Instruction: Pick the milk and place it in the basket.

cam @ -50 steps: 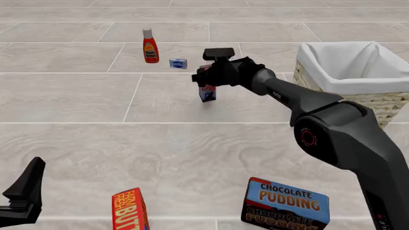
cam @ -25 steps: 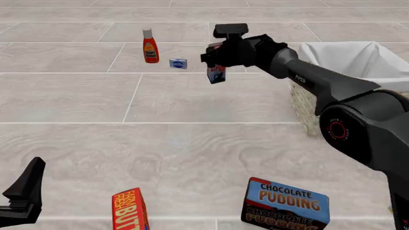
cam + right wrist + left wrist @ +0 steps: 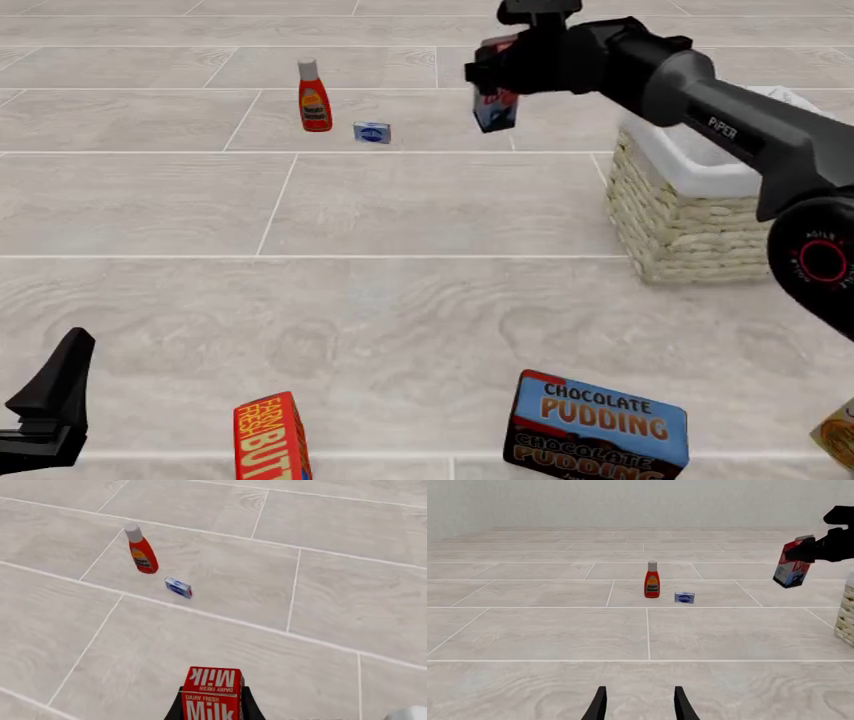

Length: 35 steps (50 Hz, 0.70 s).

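My right gripper (image 3: 499, 82) is shut on the milk (image 3: 497, 104), a small carton with a red top and a blue and white lower part, held high in the air to the left of the basket (image 3: 687, 222). The milk also shows in the right wrist view (image 3: 213, 695) between the fingers and in the left wrist view (image 3: 792, 569). The basket is woven wicker with a white cloth lining, at the right. My left gripper (image 3: 638, 707) is open and empty, low at the near left (image 3: 47, 405).
A red ketchup bottle (image 3: 314, 96) and a small blue and white box (image 3: 372, 132) stand at the back left. An orange-red butter box (image 3: 274, 438) and a chocolate pudding box (image 3: 597, 425) sit at the near edge.
My right gripper has lifted the milk up off the floor and carried it to the right, toward the basket. The left arm has not moved.
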Each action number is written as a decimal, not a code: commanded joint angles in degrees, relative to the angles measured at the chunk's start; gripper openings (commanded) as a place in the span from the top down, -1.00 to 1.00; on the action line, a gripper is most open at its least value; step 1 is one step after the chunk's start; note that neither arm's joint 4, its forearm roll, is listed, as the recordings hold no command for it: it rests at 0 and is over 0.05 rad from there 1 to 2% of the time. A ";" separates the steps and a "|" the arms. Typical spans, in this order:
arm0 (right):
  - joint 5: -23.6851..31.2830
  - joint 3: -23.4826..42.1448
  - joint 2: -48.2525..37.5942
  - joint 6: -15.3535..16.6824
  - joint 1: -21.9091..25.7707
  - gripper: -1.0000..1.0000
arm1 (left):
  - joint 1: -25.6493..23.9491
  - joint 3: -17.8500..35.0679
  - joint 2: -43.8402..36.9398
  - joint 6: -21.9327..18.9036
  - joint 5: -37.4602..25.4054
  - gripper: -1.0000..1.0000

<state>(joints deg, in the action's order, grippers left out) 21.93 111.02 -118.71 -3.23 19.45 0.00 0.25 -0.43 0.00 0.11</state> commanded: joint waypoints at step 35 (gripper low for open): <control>-4.67 -16.85 20.54 0.09 -14.60 1.00 | 0.00 0.00 0.00 0.00 0.00 -1.00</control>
<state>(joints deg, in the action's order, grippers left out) 17.93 96.13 -102.59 -2.36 8.25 0.00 0.25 -0.43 0.00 0.11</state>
